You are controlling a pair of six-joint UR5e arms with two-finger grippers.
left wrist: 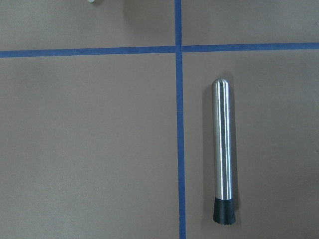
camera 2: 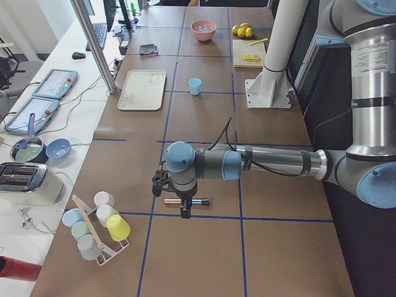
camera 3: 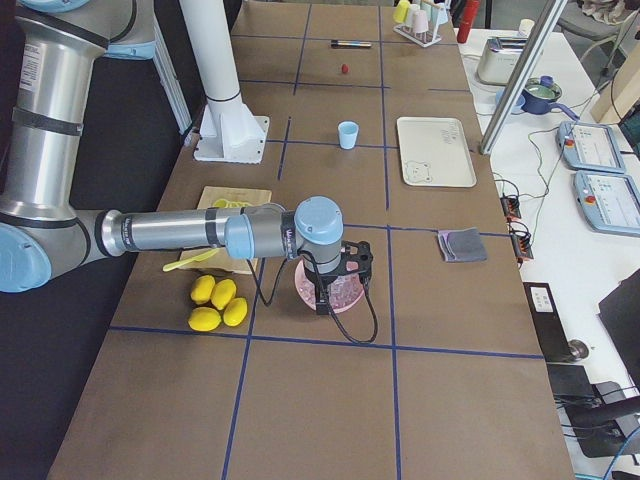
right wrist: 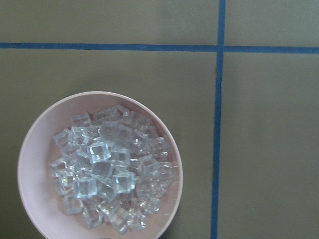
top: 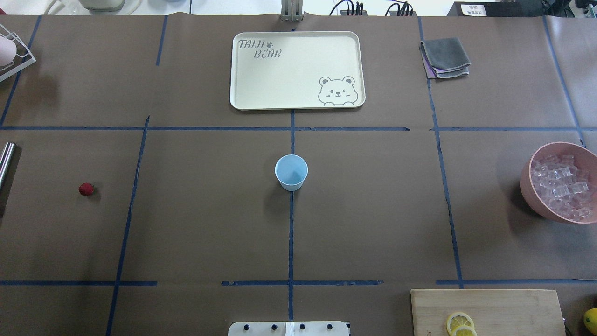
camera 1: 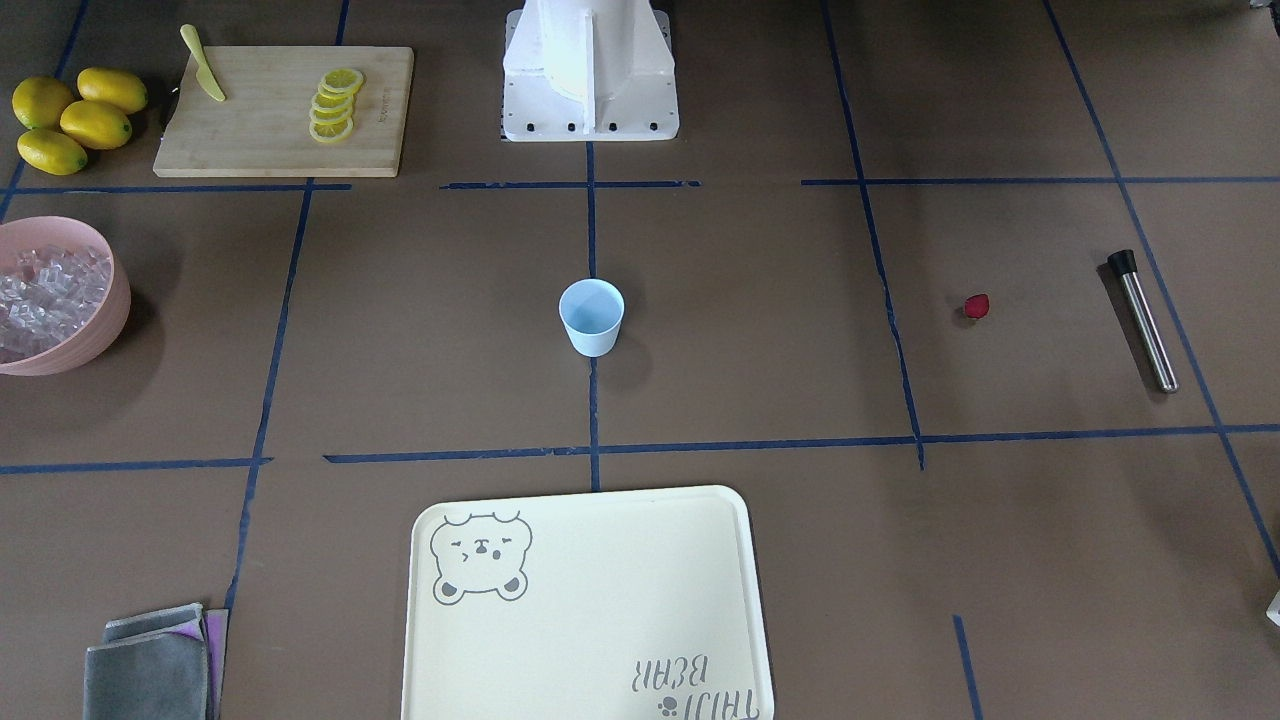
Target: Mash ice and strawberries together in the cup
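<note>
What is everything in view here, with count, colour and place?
cup: one, pale blue, upright, empty, table centre.
strawberry: one, red, robot's left of the cup.
ice: many cubes, clear, in the bowl.
bowl: one, pink, robot's right side.
muddler: one, steel with black tip, lying far left.
tray: one, cream, bear print, across from the robot.
cloths: folded stack, grey over purple, beside the tray.
cutting board: one, wood, near the robot's right.
lemon slices: several, yellow, on the cutting board.
lemons: four, yellow, beside the cutting board.
knife: one, yellow-green, on the cutting board's edge.
left end effector: one, black, above the muddler; opening unclear.
right end effector: one, black, above the bowl; opening unclear.
</note>
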